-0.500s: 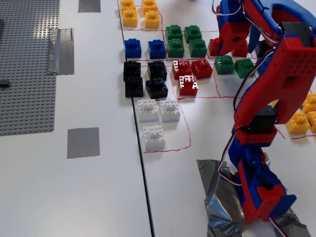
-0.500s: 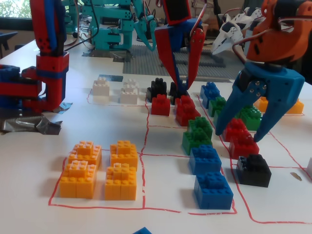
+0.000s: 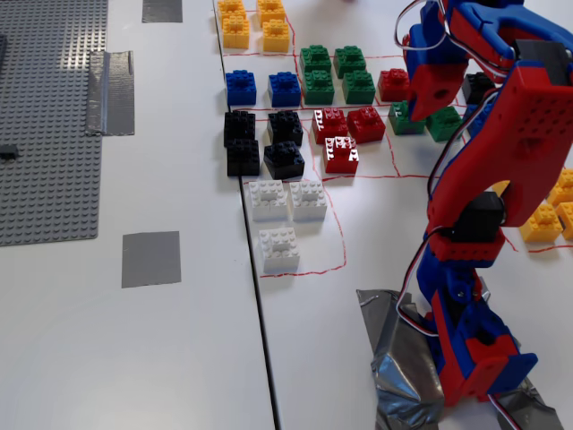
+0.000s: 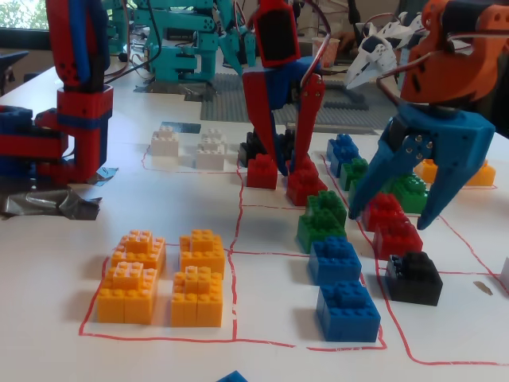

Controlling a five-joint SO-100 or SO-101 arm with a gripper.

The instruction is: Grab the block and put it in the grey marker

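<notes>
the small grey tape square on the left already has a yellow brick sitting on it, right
No. In the fixed view from above, the grey marker is bare, with no brick on it. The yellow bricks sit in their red-outlined cell at the top, and the gripper is open among the red bricks.

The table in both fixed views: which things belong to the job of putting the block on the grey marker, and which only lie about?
Job: yellow bricks (one is the block); grey marker; gripper, open.

Lying about: white bricks; red bricks; green bricks; blue bricks; black bricks; grey baseplate; tape strip.
</notes>
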